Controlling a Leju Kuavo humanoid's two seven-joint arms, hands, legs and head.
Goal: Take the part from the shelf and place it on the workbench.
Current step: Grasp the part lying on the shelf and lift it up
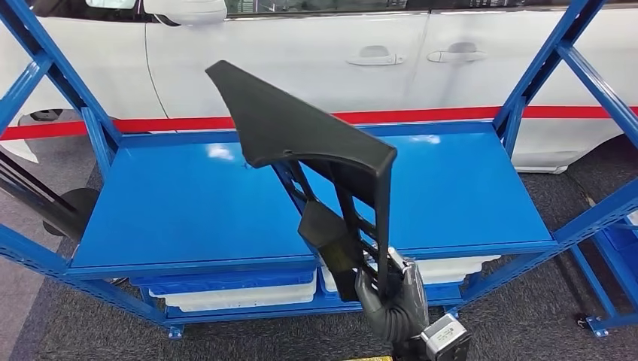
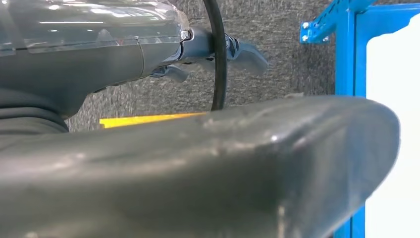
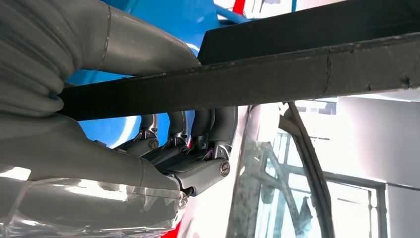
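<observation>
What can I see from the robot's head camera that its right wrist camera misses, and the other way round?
Head view alone: the whole black part with its broad triangular top and ribbed frame, held up over the blue workbench, white bins on the level below, and a white car with a red stripe behind.

Right wrist view alone: a close look at the fingers curled around one bar of the part.

Both: the right hand gripping the black part, with blue shelving behind it.

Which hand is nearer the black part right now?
Right. The right hand grips the black part at its lower end, holding it up over the blue shelf. The left hand hangs over grey carpet, touching nothing.
</observation>
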